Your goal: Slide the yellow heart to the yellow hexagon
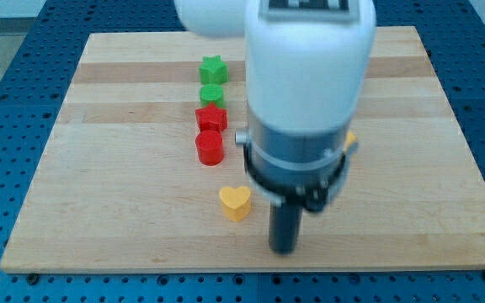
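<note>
The yellow heart (235, 202) lies on the wooden board (99, 168) a little below the middle. My tip (284, 249) is on the board just to the heart's right and slightly below it, a short gap apart. A small bit of yellow-orange, which may be the yellow hexagon (351, 139), peeks out at the right side of the arm; the arm's white and grey body hides most of it.
A column of blocks stands at the view's upper middle: a green star (213, 68), a green round block (212, 93), a red star (211, 117) and a red cylinder (210, 146). The blue perforated table surrounds the board.
</note>
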